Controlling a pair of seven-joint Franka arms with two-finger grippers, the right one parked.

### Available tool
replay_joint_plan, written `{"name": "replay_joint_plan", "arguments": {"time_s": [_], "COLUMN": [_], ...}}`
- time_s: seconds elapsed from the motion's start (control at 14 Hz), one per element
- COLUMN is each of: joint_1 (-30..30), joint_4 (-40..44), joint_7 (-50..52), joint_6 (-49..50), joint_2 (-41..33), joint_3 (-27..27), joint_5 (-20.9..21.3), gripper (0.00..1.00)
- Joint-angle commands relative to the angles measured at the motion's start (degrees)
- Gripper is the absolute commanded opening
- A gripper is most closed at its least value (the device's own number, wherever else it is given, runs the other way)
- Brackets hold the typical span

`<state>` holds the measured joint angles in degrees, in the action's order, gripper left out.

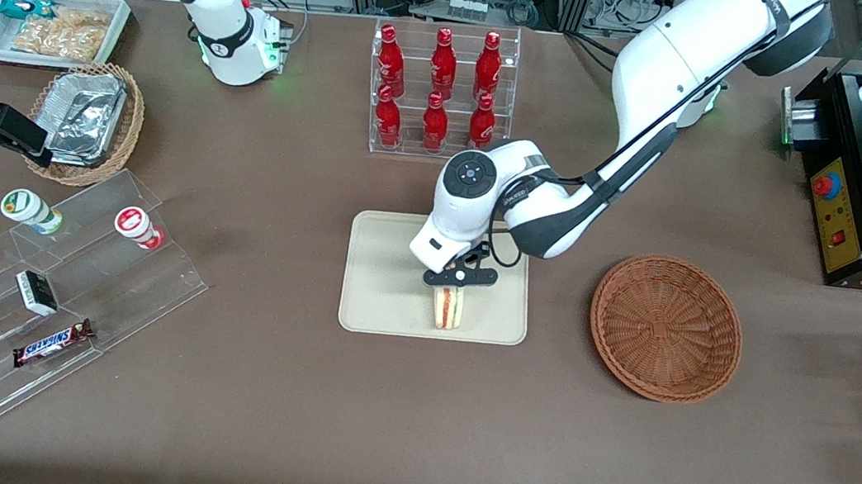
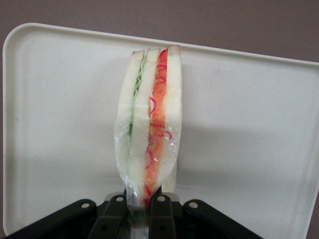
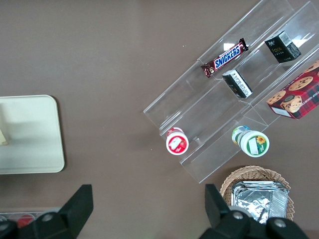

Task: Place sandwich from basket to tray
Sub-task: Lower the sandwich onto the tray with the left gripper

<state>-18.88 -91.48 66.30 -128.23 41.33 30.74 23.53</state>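
While the black two-finger pincer (image 1: 458, 285) bears down over the flat cream-beige rectangular tray (image 1: 383, 286), the small triangular wedge sandwich of pale bread (image 1: 447, 307) sits squeezed between its fingers, clenched at the narrow end. And the wrist camera shows it nicely: the sandwich (image 2: 149, 124) stands on edge in clear wrap, red and orange filling in one seam, green in the other, with the pincer (image 2: 142, 211) pinching its wrapped tip and the tray (image 2: 249, 129) spread beneath it. Whether the bread actually touches the tray surface, I cannot tell.

On the front view's clock face, the sandwich is over the tray's 5 o'clock part, close to the rim nearest the camera. Out at 3 o'clock from the tray, well apart on the brown table (image 1: 407, 422), lies the round reddish-brown woven wicker basket (image 1: 666, 328), nothing in it. Up at 12 o'clock stands a clear acrylic rack of red bottles (image 1: 440, 89), farther from the camera than the tray. Toward the parked arm's end, at 9 o'clock, a stepped clear acrylic display shelf (image 1: 39, 307) carries a Snickers bar (image 1: 53, 343), and at 10 o'clock rests a lighter tan wicker basket with foil containers (image 1: 87, 120).
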Motion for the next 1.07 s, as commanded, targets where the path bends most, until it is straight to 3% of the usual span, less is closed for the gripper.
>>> {"name": "replay_joint_plan", "arguments": {"time_s": [0.0, 0.79, 1.0], "joint_1": [-1.33, -1.60, -1.95], "joint_4": [2.27, 3.06, 3.77], "joint_7": [1.55, 0.06, 0.58], "joint_6": [0.70, 0.71, 0.62], "joint_2": [1.29, 3.05, 3.31], "joint_3": [-0.77, -0.25, -0.25], "joint_5": [1.34, 3.28, 3.19], "gripper": [0.12, 0.13, 0.26]}}
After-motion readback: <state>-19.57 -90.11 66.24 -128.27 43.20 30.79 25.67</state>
